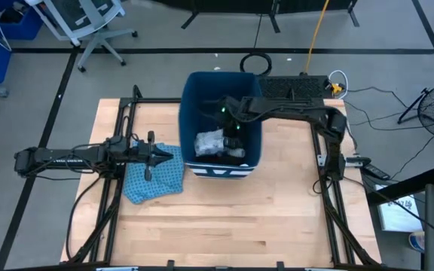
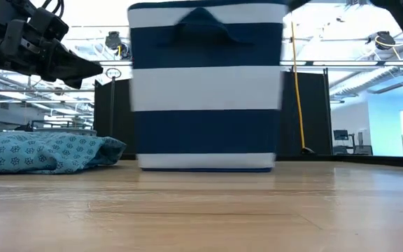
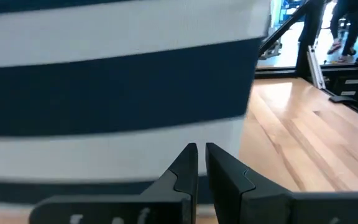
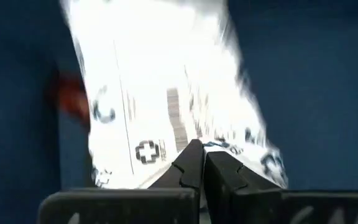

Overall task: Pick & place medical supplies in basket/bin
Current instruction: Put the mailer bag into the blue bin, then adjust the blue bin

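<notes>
The dark-blue bin (image 1: 221, 90) with a white-striped base stands mid-table, and in the low view the bin (image 2: 205, 84) fills the centre. My right gripper (image 4: 199, 149) reaches down into it from the right and is shut on the white black-patterned packet (image 4: 166, 81). From above, the packet (image 1: 209, 141) shows inside the bin beside a dark item (image 1: 234, 153). A red thing (image 4: 73, 99) shows past the packet. My left gripper (image 3: 201, 152) is shut and holds nothing. It hovers above the blue cloth (image 1: 153, 177), just left of the bin's striped wall (image 3: 117, 93). My right gripper pinches the white packet between its two fingers at an edge (image 4: 219, 144). It comes from above, pointing down into the bin. The packet stretches away below the fingers. Whether its far end rests on the bin's floor cannot be seen.
The blue patterned cloth (image 2: 44, 154) lies crumpled on the table left of the bin, under my left arm (image 1: 66, 156). Bare wooden table (image 1: 232, 218) stretches near the bin and to its right. Black frame rails (image 1: 330, 188) run along both table sides.
</notes>
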Controlling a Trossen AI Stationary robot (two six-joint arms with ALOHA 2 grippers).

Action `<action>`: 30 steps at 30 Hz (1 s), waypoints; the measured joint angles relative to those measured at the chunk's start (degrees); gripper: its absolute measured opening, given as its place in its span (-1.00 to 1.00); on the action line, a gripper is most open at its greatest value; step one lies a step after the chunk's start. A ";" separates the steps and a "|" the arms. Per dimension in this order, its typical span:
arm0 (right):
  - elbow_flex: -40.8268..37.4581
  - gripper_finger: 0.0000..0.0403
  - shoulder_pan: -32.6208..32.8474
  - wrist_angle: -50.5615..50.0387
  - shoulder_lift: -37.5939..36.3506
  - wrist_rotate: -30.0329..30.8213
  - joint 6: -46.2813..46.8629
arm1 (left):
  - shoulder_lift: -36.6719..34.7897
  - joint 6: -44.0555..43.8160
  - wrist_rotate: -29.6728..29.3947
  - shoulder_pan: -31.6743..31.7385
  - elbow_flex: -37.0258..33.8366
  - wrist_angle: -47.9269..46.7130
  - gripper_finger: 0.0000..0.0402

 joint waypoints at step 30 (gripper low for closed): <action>-6.84 0.00 -0.21 12.01 -16.77 4.99 1.75 | 0.78 -2.32 -5.41 0.02 0.00 -0.28 -0.81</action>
